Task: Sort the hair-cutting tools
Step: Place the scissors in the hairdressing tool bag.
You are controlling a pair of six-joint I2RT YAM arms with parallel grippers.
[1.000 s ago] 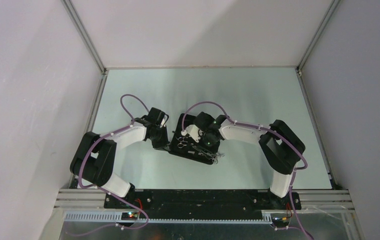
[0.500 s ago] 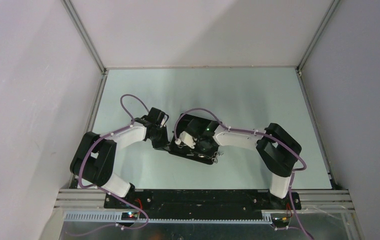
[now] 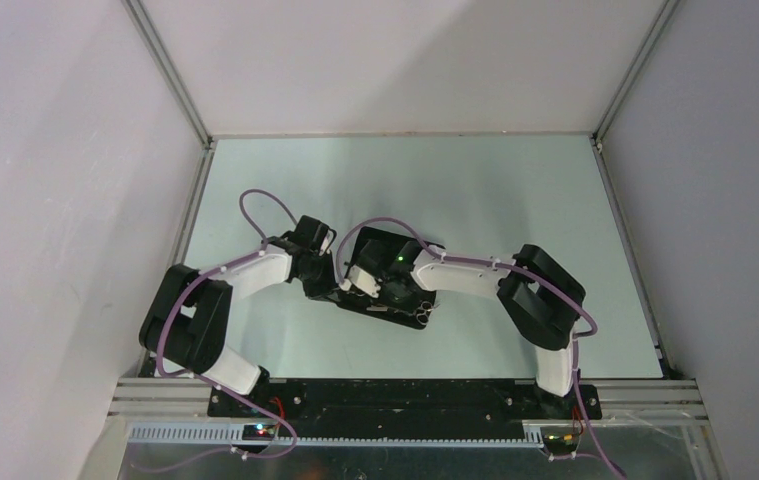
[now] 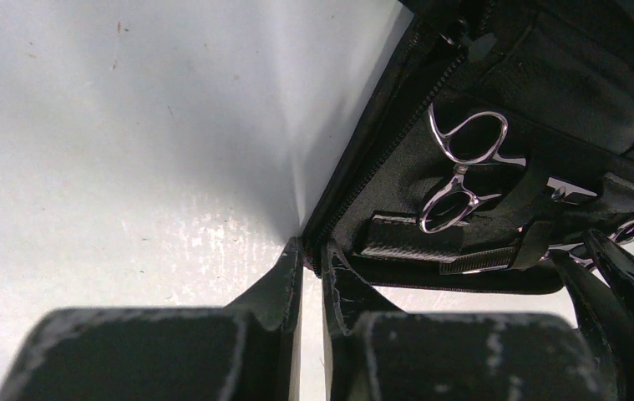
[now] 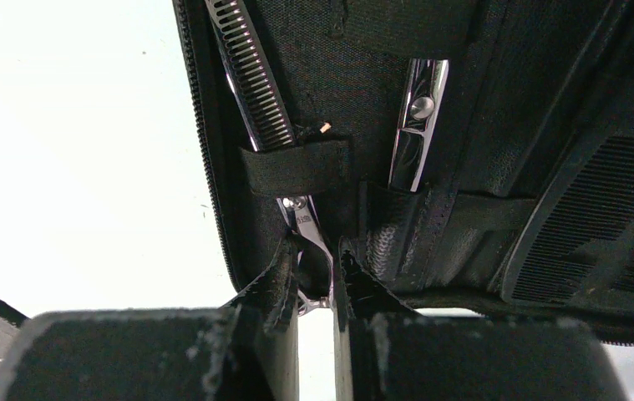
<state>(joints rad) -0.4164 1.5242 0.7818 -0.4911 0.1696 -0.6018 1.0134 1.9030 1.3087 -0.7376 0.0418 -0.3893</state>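
The left pincer (image 4: 309,269) is clamping the open case (image 4: 547,92) by its zipper edge, seemingly steadying it, while the right pincer (image 5: 317,280) is pinching the strapped scissors (image 5: 306,227) at lower centre, probably to shift them.

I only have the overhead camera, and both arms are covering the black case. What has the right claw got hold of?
Observer: The right claw is closed on the silver scissors, just below the strap that pins them into the case.
Operator: Anything else under that strap?
Observer: No, only the scissors' own toothed blade runs under the same strap.
Operator: And the left claw?
Observer: The left claw is pinching the case's zipper edge, near a corner.
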